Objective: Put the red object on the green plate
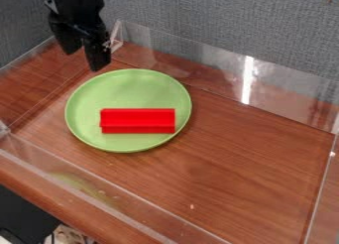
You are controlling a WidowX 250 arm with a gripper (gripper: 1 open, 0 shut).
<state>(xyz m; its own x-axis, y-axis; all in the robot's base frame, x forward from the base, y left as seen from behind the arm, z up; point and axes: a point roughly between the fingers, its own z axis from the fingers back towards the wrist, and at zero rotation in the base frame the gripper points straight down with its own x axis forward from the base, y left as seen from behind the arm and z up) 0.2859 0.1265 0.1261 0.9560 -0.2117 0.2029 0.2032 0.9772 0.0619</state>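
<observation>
The red object [138, 120], a bright red bar, lies flat on the green plate [129, 89], slightly toward the plate's near right side. The plate rests on the wooden table. My black gripper [79, 52] hangs above the plate's far left rim, pointing down, apart from the bar. Its two fingers stand spread with nothing between them, so it is open.
Clear acrylic walls [239, 74] fence the wooden tabletop [239, 169] on all sides, with a low clear barrier along the front edge [119, 213]. A grey fabric backdrop stands behind.
</observation>
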